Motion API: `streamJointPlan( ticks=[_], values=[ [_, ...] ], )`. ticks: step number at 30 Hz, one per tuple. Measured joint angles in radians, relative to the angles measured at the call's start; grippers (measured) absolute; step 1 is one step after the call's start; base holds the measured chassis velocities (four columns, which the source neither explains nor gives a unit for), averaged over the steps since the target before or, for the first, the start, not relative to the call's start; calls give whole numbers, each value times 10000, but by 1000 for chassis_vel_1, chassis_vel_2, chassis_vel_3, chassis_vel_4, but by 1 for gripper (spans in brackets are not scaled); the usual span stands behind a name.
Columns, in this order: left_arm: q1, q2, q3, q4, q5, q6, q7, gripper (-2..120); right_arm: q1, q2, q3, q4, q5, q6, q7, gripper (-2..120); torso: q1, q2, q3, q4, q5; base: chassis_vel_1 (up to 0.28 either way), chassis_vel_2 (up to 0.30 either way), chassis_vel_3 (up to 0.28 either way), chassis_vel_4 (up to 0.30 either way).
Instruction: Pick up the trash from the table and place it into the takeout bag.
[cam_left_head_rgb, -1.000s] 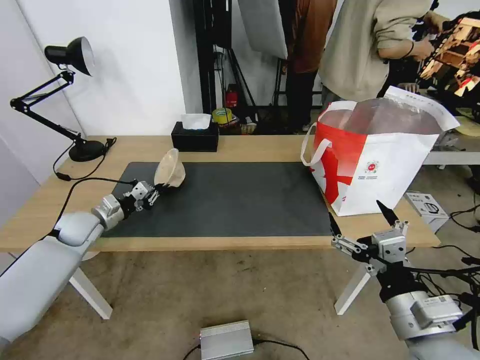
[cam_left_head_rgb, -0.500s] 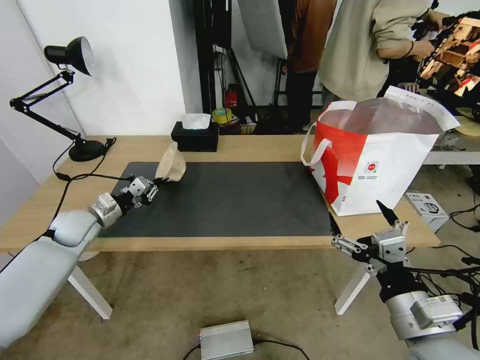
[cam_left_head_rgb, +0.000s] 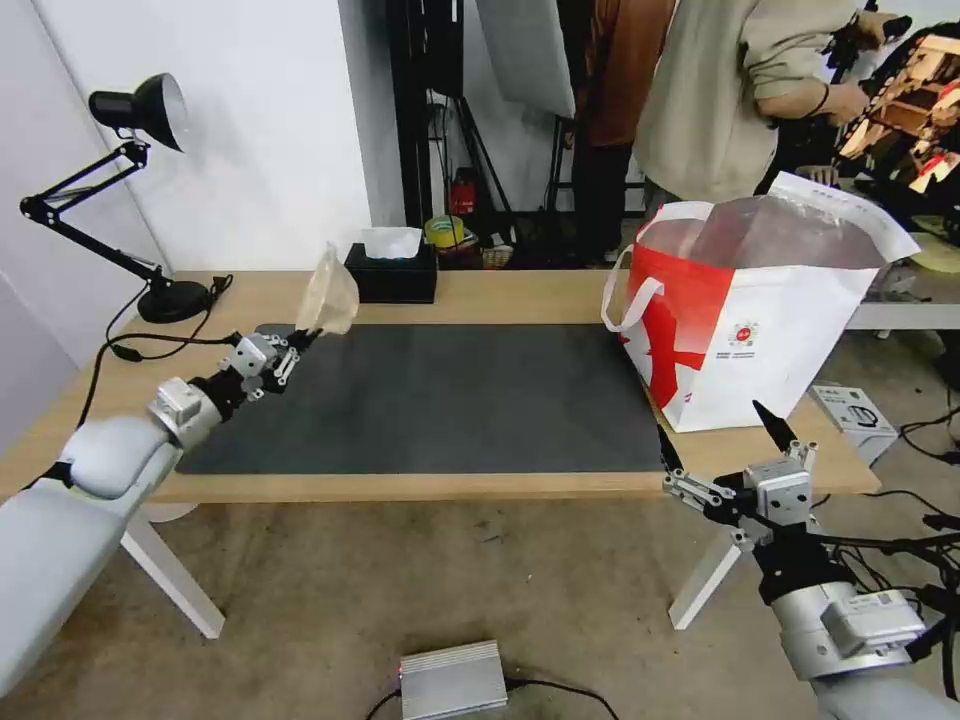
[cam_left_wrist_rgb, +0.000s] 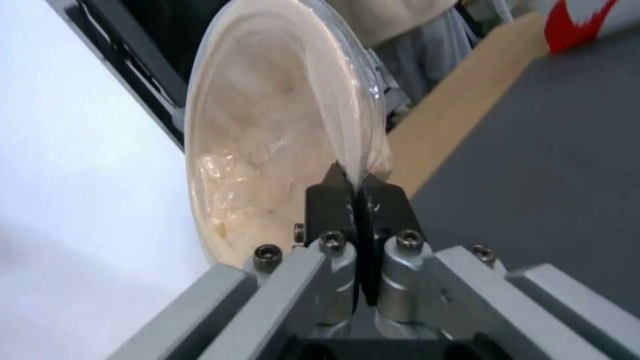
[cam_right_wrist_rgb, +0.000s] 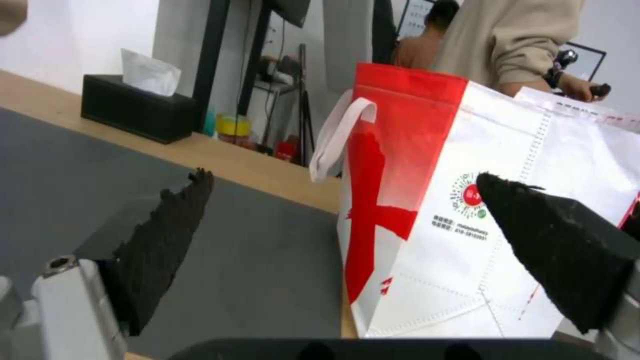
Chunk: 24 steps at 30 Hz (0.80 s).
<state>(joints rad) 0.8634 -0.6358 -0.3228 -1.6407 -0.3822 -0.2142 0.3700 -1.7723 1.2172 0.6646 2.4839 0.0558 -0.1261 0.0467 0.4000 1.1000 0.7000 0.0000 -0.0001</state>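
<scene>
My left gripper (cam_left_head_rgb: 300, 340) (cam_left_wrist_rgb: 353, 185) is shut on the rim of a small beige-tan bowl (cam_left_head_rgb: 328, 293) (cam_left_wrist_rgb: 273, 135). The bowl, a piece of the trash, hangs tilted on edge above the far left corner of the dark grey mat (cam_left_head_rgb: 450, 395). The red-and-white takeout bag (cam_left_head_rgb: 755, 320) (cam_right_wrist_rgb: 467, 215) stands open at the right end of the light-wood table (cam_left_head_rgb: 520, 295), its foil lining showing. Above the table's front right edge my right gripper (cam_left_head_rgb: 715, 435) (cam_right_wrist_rgb: 347, 255) is open, with nothing between its black fingers.
A black tissue box (cam_left_head_rgb: 390, 270) (cam_right_wrist_rgb: 137, 112) sits at the table's far edge. A black desk lamp (cam_left_head_rgb: 120, 190) with its cable stands at the far left. A silver box (cam_left_head_rgb: 452, 680) lies on the floor. People stand behind the bag.
My left gripper has lifted the beige bowl off the mat and carried it up and toward the far left. The right arm has stayed still.
</scene>
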Motion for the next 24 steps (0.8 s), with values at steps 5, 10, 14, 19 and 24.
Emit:
streamJointPlan(
  ticks=[5,10,14,19,24],
  values=[
    [142,445,-247,-770,-383,232,-199,0,0,0,0,0,0,1,0,100,-1,0,0,0,0,0,0,0,0],
    [64,906,-214,-1400,-822,410,-438,0,0,0,0,0,0,0,0,100,-1,0,0,1,1,0,0,0,0],
    [-426,1180,250,-1592,-1008,433,-629,0,0,0,-1,0,0,0,0,100,0,0,0,0,0,0,0,0,0],
    [-1421,1326,1082,-1576,-1130,384,-752,0,0,0,0,0,0,0,0,100,0,1,0,0,0,0,0,0,0],
    [-3017,1334,2422,-1340,-1057,173,-837,0,0,0,0,0,0,0,0,100,-1,0,1,0,1,0,0,0,0]
  ],
)
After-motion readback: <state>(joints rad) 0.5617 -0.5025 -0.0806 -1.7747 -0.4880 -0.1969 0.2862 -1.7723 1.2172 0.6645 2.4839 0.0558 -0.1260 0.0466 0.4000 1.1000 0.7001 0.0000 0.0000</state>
